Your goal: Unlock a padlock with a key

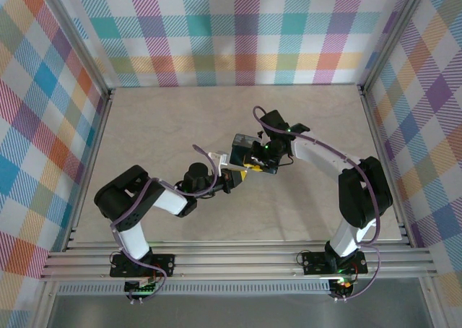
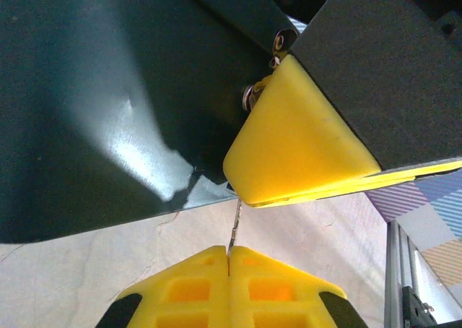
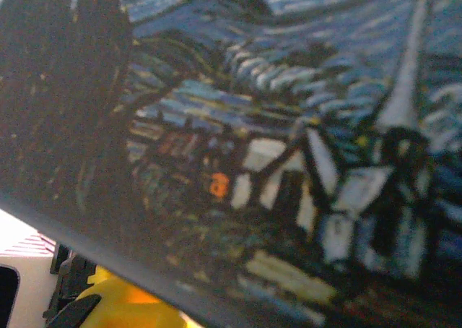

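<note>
- Our left hand (image 2: 229, 257) is pinched shut on the tiny, thin grey-silver metal key (image 2: 234, 223), its blade in no keyhole yet.
- The rectangular dark-blue metal tin (image 2: 108, 111) with a starry-night painting hangs just beyond. We cannot tell whether the silvery fitting (image 2: 250, 95) at its edge is the padlock.
- Our right hand (image 1: 253, 163) looks clamped on the tin.
- We judge the key in hand; inserting and turning remain.
</note>
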